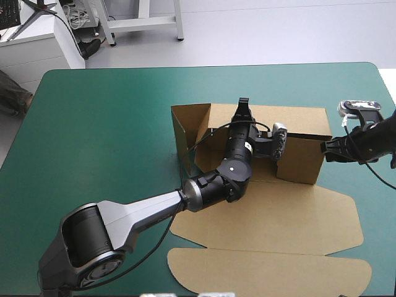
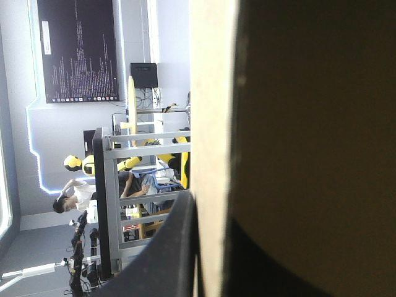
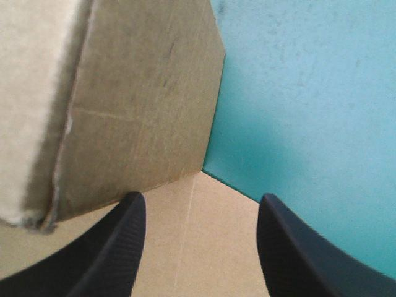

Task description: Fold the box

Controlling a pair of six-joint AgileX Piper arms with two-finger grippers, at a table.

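The table (image 1: 111, 124) with its teal-green cover carries the brown box (image 1: 297, 154) just right of its middle: walls raised on the far part, the lid lying flat toward the near edge. The left gripper (image 1: 242, 104) reaches in over the tray to the far wall. Its wrist view is crowded, but the black fingers (image 2: 167, 260) appear clamped on that wall's edge. The right gripper (image 1: 323, 150) sits at the box's right end, fingers spread apart, holding nothing.
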